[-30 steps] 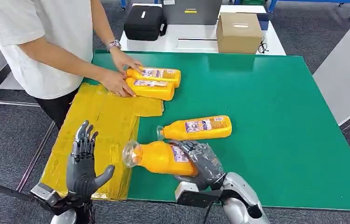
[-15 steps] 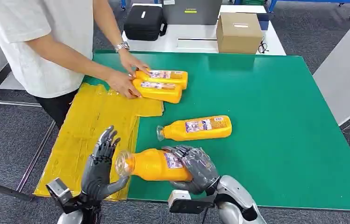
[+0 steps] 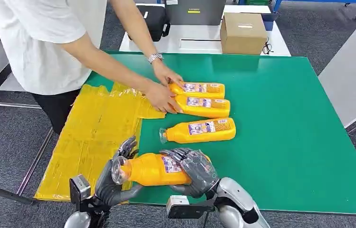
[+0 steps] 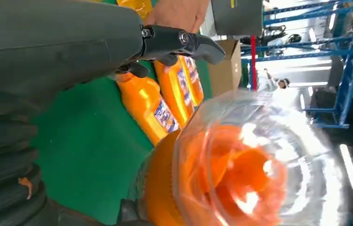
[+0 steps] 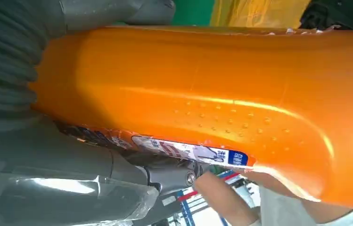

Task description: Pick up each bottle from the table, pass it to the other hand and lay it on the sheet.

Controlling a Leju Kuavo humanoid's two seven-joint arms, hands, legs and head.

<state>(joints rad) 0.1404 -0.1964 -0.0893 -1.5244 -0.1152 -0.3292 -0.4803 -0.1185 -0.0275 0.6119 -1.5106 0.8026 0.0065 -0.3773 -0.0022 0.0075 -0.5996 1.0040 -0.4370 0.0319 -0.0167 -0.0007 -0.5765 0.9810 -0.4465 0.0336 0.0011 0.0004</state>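
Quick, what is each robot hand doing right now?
Left hand: cupped around the neck end of the orange bottle; a firm grip cannot be told.
Right hand: holding that bottle.

free: bare sheet (image 3: 90,137) left | blocked: person's hands (image 3: 162,95) and 3 bottles (image 3: 199,130) ahead on table (image 3: 285,118)

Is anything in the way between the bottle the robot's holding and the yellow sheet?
Nothing visible. The held bottle is gripped by the right hand, its neck at the left hand, beside the sheet; the near part is bare.
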